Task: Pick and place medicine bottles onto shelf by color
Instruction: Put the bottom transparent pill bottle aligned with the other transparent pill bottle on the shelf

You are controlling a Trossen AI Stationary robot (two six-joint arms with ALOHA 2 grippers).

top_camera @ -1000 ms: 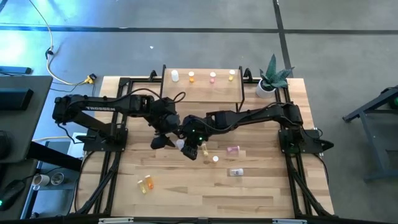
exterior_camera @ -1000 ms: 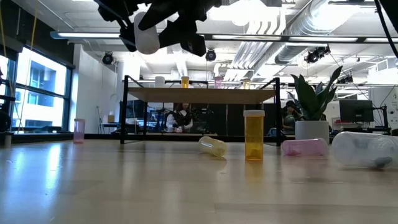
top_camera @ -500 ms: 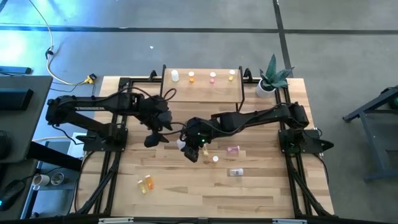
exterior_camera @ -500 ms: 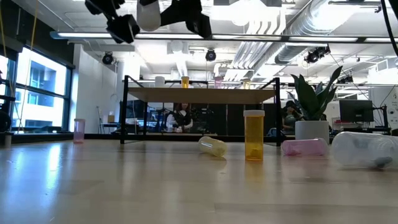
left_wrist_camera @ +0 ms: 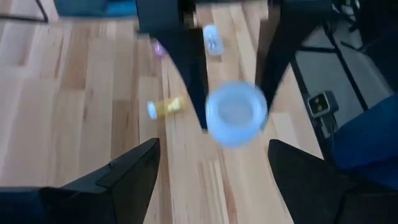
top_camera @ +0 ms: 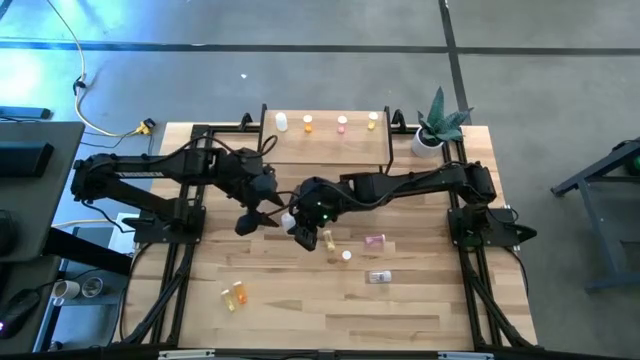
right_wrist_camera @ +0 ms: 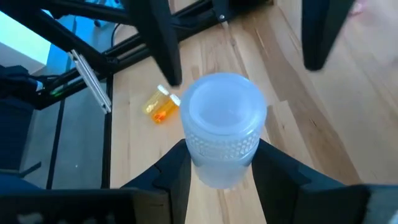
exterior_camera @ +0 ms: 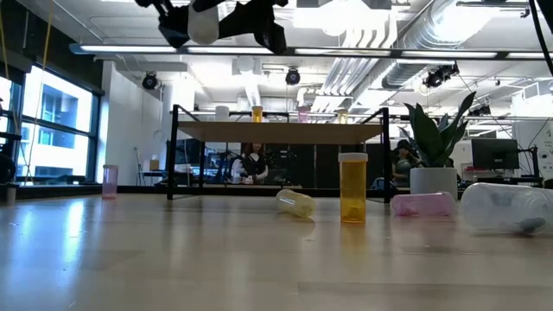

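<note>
My right gripper (top_camera: 298, 224) is shut on a clear medicine bottle (right_wrist_camera: 222, 134) with a white ribbed cap, high above the middle of the table. The same bottle (exterior_camera: 205, 23) shows at the top of the low view. Just to its left, my left gripper (top_camera: 254, 217) stands open with nothing between its fingers (left_wrist_camera: 127, 177), facing the bottle (left_wrist_camera: 236, 115). The shelf (top_camera: 325, 148) stands at the table's far edge, with a white (top_camera: 282, 122), an orange (top_camera: 308, 124) and a pink bottle (top_camera: 342, 123), and a yellow one (top_camera: 373, 120), upright on its top. My right gripper pinches the clear bottle between its two fingers (right_wrist_camera: 177, 171), on opposite sides of its body (right_wrist_camera: 214, 177) just under the ribbed cap. The fingers come slanting down from the table's right side. The bottle is lifted clear of the table, its cap (right_wrist_camera: 225, 112) toward the wrist.
Loose bottles on the table: an orange-yellow one upright (exterior_camera: 352, 187), a yellow one lying down (exterior_camera: 295, 203), a pink one lying down (top_camera: 375, 241), a clear one lying down (top_camera: 379, 277), an orange one near the front left (top_camera: 236, 294). A potted plant (top_camera: 437, 125) stands at the far right.
My right gripper has risen with the clear bottle, which stays held clear of the table. My left gripper, open throughout, has also gone up.
</note>
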